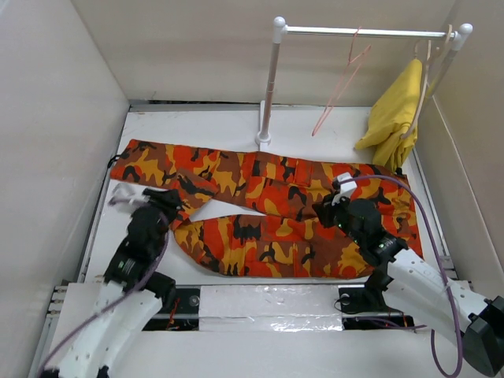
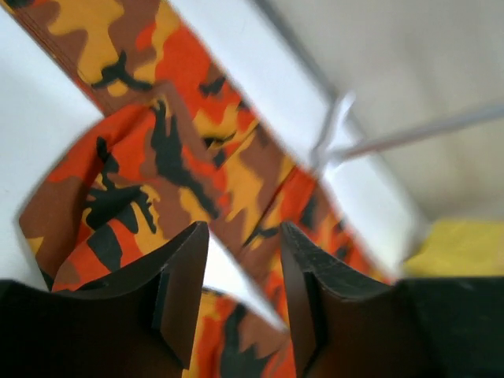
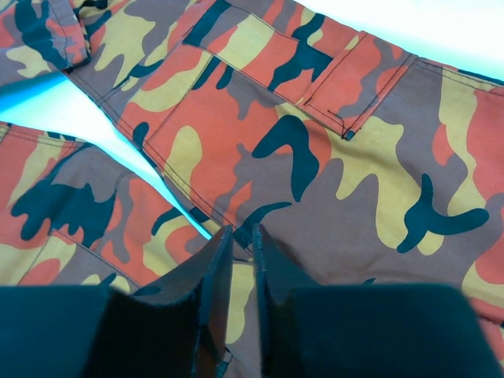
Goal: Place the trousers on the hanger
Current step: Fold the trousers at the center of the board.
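Two legs of the trousers lie spread flat across the middle of the top view on the white table, with the waist at the right, the cuffs at the left and a wedge of table showing between the legs. The hanger hangs from the rail at the upper right of the frame, well apart from the trousers, and nothing hangs on it. The left gripper sits over the legs at the left; in its wrist view the fingers stand clearly apart, with nothing between them. The right gripper is well above the cloth near the crotch, its fingers almost together with only a thin slit between them; I cannot tell whether they pinch fabric. A yellow garment hangs at the rail's far right end.
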Controlling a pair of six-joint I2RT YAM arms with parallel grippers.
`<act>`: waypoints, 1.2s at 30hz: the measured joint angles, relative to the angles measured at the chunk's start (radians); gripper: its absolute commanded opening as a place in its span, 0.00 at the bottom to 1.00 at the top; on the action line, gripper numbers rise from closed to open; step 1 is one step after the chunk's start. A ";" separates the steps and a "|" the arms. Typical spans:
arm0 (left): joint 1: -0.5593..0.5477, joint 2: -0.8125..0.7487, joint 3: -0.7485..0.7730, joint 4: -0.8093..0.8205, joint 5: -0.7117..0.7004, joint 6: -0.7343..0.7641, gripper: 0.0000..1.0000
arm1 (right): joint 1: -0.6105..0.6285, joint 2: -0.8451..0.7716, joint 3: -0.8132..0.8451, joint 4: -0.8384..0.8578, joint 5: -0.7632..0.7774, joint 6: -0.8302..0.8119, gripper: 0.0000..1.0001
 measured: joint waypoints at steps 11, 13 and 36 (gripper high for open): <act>-0.278 1.002 0.333 0.057 0.097 0.293 0.41 | 0.000 0.016 0.000 0.005 -0.003 -0.004 0.11; -0.284 1.056 0.364 0.052 0.057 0.315 0.54 | 0.000 0.008 0.000 0.005 -0.003 -0.004 0.16; -0.198 1.473 0.508 0.095 -0.123 0.425 0.44 | 0.000 -0.029 -0.002 0.007 -0.019 -0.004 0.21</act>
